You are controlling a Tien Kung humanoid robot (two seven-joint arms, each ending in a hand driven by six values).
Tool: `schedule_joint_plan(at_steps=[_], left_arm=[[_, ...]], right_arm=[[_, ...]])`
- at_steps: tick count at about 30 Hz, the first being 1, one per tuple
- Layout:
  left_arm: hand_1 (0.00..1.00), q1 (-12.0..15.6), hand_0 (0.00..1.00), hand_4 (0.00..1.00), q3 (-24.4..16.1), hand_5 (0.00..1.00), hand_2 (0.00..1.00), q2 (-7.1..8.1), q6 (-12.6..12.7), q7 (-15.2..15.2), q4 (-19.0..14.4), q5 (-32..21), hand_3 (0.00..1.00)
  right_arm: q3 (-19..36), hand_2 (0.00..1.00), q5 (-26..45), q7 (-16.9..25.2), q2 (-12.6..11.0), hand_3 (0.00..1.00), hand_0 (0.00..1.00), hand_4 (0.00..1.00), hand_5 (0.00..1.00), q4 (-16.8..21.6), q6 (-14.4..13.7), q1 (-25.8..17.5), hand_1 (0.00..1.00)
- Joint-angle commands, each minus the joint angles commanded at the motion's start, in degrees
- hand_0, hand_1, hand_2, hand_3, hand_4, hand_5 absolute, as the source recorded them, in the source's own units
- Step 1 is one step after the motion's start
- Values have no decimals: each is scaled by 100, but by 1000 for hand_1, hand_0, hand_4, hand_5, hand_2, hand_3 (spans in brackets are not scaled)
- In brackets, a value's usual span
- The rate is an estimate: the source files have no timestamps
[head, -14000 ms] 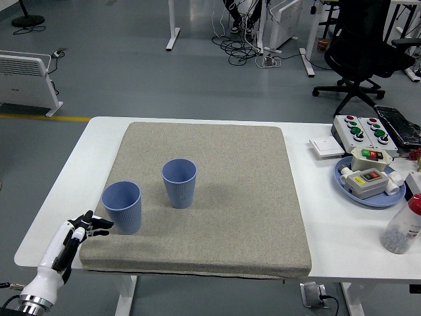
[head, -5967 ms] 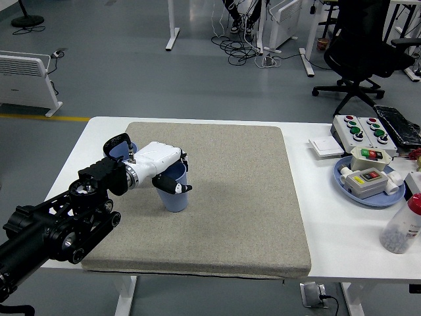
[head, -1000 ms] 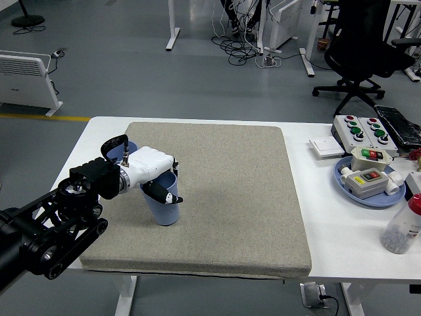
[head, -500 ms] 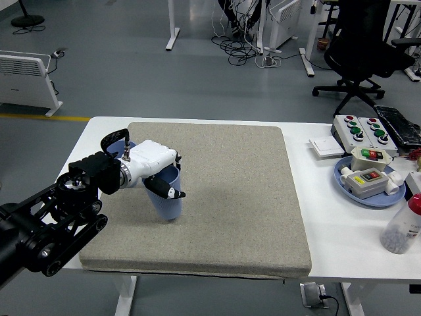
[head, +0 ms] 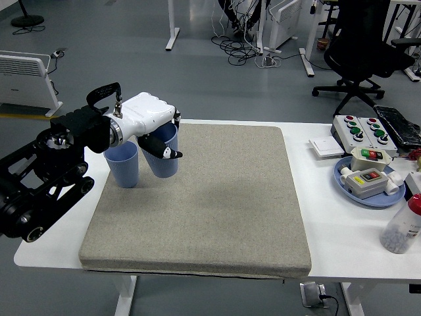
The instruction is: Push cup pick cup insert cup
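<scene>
A white table (head: 329, 224) stands on a grey floor (head: 99, 39), most of its top covered by a beige fabric mat (head: 210, 197). The left hand (head: 150, 125) comes in from the left with its fingers (head: 170, 153) clamped on a blue ribbed cup (head: 164, 161), which it holds tilted above the mat's far left part. A second blue cup (head: 123, 166) stands upright just beside it to the left, at the mat's left edge; whether the two cups touch is hard to tell, since the hand covers their rims. On the table's right end lie a blue tray (head: 368, 196) carrying switch boxes, a grey box with red and green buttons (head: 363, 130), and a clear bottle (head: 402, 227). Beyond the table are a black office chair (head: 365, 52), a white heater (head: 26, 76) and loose cables (head: 240, 46).
</scene>
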Motion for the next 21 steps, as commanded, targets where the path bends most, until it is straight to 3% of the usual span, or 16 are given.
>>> schedule_joint_plan(at_steps=[2,9,21], left_arm=[[476,-143,260,689,20,205,475,35,52,-51,205,0,525],[477,-402,263,685,-150,198,478,-127,187,-225,1217,0,530],[484,-557,274,675,-104,181,482,-175,278,-292,1915,0,532]], right_arm=[[9,666,-17,-6,-4,592,703,140,518,1,2,-4,597],[57,665,-93,-27,-11,592,703,140,519,4,4,-13,597],[100,668,-167,-47,-16,591,704,141,521,10,6,-23,597]])
